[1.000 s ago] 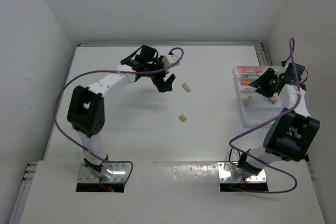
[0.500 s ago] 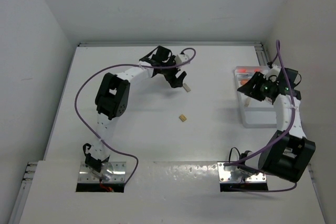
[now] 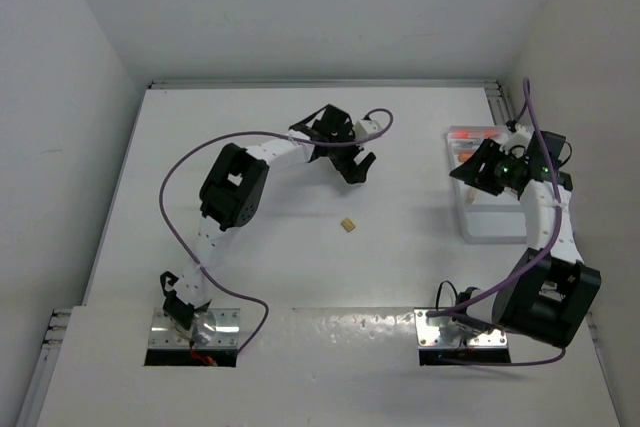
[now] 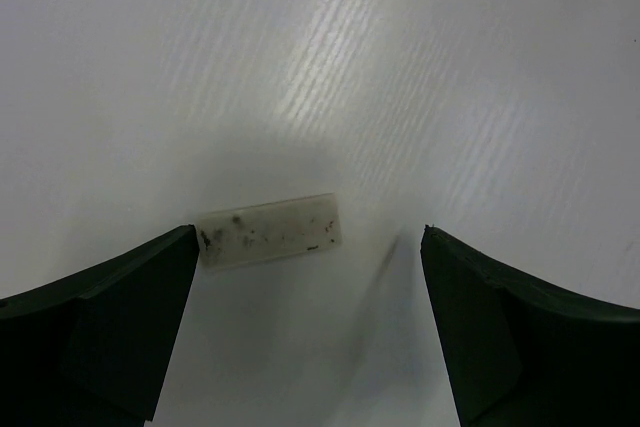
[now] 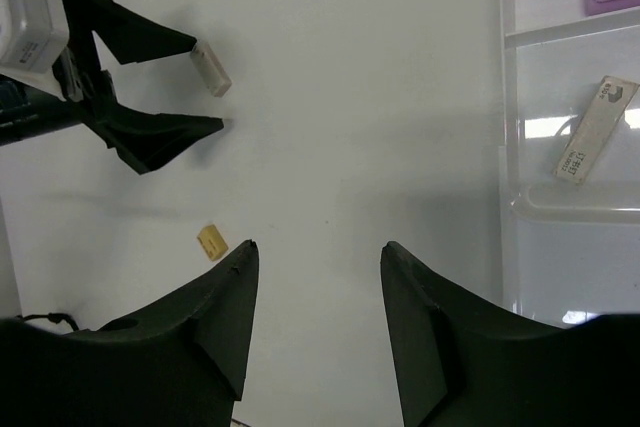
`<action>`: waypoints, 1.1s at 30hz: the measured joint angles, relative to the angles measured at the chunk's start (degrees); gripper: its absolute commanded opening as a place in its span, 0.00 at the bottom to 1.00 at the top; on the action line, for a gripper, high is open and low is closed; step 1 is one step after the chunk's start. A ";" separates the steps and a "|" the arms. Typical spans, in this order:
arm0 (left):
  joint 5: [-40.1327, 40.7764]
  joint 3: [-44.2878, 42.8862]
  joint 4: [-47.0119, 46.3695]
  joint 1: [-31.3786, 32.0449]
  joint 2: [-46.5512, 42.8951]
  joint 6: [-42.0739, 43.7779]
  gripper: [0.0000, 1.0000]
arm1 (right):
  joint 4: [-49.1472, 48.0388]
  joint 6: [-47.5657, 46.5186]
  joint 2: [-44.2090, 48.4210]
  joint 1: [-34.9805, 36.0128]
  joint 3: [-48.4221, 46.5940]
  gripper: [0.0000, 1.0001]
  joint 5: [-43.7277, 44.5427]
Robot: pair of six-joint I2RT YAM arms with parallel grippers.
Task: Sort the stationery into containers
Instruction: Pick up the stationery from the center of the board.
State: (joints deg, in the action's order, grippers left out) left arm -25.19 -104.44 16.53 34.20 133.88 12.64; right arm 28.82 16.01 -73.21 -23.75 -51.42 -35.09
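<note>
the left end effector (image 4: 309, 231) stands wide apart astride the grey-white eraser (image 4: 268, 233), which lies flat on the surface (image 4: 450, 67). it looks light, stiff and a little grippy; pinch it end to end, low down.

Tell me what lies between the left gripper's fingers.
A speckled whitish eraser lies flat on the table there, right by one finger; the left wrist view shows it.

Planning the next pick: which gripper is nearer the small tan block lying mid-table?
Left. The left gripper hovers open just beyond the tan block, over a grey-white eraser; the right gripper is farther off to the right, at the tray edge.
</note>
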 measured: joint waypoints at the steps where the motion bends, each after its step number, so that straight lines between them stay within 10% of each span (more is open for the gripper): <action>1: 0.24 0.00 -0.17 0.46 0.20 -0.20 0.98 | 0.00 0.00 0.00 0.00 0.00 0.52 0.00; 18: 9.81 -3.06 -1.75 2.60 3.10 -0.76 0.69 | 0.09 -0.50 0.00 0.00 0.00 0.52 -0.13; 33: 8.55 -1.97 -2.01 1.92 2.62 0.44 0.72 | 0.04 -0.61 -0.37 0.42 0.00 0.55 -0.15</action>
State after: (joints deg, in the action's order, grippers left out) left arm -16.64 -106.41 14.52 36.12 136.51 13.08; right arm 28.86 15.40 -73.58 -23.33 -51.42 -35.24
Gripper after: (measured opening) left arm 0.750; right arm 0.547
